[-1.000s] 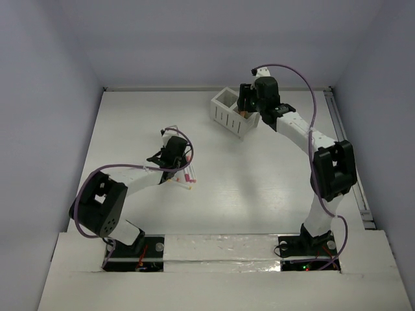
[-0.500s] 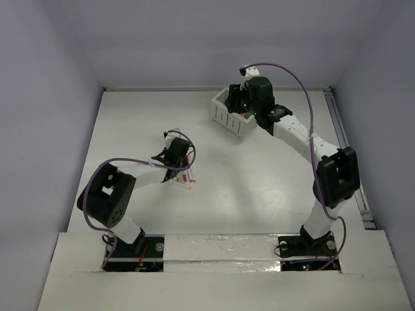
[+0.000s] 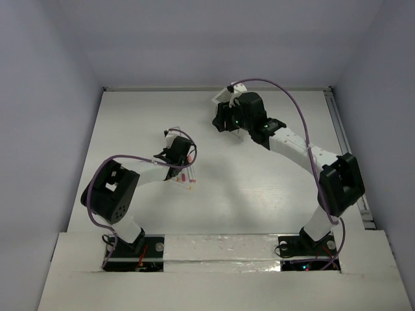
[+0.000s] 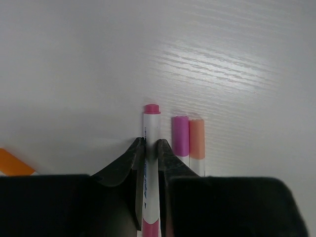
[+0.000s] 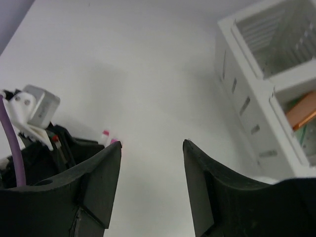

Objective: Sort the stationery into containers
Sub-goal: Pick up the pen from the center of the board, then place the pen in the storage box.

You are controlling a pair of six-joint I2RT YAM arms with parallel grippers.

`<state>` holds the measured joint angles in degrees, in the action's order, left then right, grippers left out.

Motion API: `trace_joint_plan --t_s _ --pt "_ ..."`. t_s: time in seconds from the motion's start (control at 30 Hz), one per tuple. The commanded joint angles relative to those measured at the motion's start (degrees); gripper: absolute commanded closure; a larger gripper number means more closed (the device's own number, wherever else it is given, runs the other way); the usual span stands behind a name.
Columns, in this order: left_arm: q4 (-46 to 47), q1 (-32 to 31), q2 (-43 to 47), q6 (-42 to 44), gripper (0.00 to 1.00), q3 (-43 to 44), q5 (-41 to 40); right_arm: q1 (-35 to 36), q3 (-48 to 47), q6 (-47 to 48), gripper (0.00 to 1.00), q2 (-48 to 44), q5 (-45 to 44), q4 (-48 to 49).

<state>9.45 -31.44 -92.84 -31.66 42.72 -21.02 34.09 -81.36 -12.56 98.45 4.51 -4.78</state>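
- Left gripper: lower centre of the left wrist view. The jaws are narrow and pinched on the barrel of one pen, with a finger touching it on each side.
- White pen with magenta ends: held between the left fingers. It runs straight up the frame, and its upper tip lies on the table just past the fingertips.
- Magenta-capped pen: lies on the table just right of the held pen and parallel to it, with a slim gap between the two.
- Peach-capped pen: touches the right side of the magenta-capped pen and is also parallel. The lower lengths of both pens are hidden behind the gripper body.
- Orange object: at the lower left edge of the left wrist view. Only a corner shows, so its kind cannot be told.
- Right gripper: lower centre of the right wrist view. The jaws are wide apart, with bare table showing between them.
- White slatted box: upper right of the right wrist view, with two square compartments one above the other in the frame. In the top view, at upper centre, the right wrist covers most of it.
- Orange stick: lies tilted in the lower compartment at the right edge of the right wrist view. A trace of green shows beside it.
- In the top view the left gripper sits centre-left, well apart from the box.
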Motion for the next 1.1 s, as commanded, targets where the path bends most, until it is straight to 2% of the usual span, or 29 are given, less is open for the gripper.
trace_joint_plan --t_s 0.0,0.03,0.07,0.2,0.23,0.37,0.47,0.7,0.83,0.9,0.97,1.07 --pt "-1.8 -0.3 0.7 -0.6 1.00 1.1 -2.6 -0.4 6.0 -3.8 0.42 -5.3 1.8 4.6" --pt "-2.1 -0.3 1.4 -0.8 1.00 1.0 -2.7 -0.4 7.7 -5.0 0.44 -6.0 1.9 7.4" --pt "-2.5 -0.3 3.3 -1.2 1.00 1.0 -3.2 -0.4 10.2 -5.5 0.52 -6.8 1.9 7.9" --pt "-5.0 -0.3 9.9 -1.9 1.00 1.7 -4.8 -0.4 13.6 -8.1 0.67 -6.3 1.4 9.9" --pt "-5.6 -0.3 11.7 -2.0 1.00 2.1 -6.0 -0.4 14.0 -8.8 0.74 -6.0 1.4 10.1" --pt "-6.6 -0.3 20.6 -1.8 1.00 4.6 -7.7 0.1 17.1 -10.8 0.73 -6.3 0.4 13.1" --pt "-6.1 -0.3 20.7 -0.7 1.00 9.8 -7.1 0.1 19.9 -12.4 0.67 -7.6 -0.9 15.0" --pt "-2.3 -0.3 8.2 2.5 1.00 31.1 -2.4 0.1 29.1 -16.2 0.67 -16.0 -8.0 16.5" --pt "-1.5 -0.3 -2.2 4.0 1.00 43.5 -0.2 0.6 34.6 -17.0 0.68 -20.9 -5.5 17.6" --pt "-1.4 -0.3 -8.4 4.1 1.00 50.0 0.9 1.2 37.5 -17.2 0.77 -22.9 -2.7 18.0" --pt "-1.1 -0.3 -13.8 3.8 1.00 53.8 1.6 1.7 40.0 -17.2 0.93 -24.4 -0.7 20.4" --pt "1.4 -0.3 -19.1 3.3 1.00 59.2 2.9 1.7 43.3 -17.9 1.00 -27.3 2.8 22.0"
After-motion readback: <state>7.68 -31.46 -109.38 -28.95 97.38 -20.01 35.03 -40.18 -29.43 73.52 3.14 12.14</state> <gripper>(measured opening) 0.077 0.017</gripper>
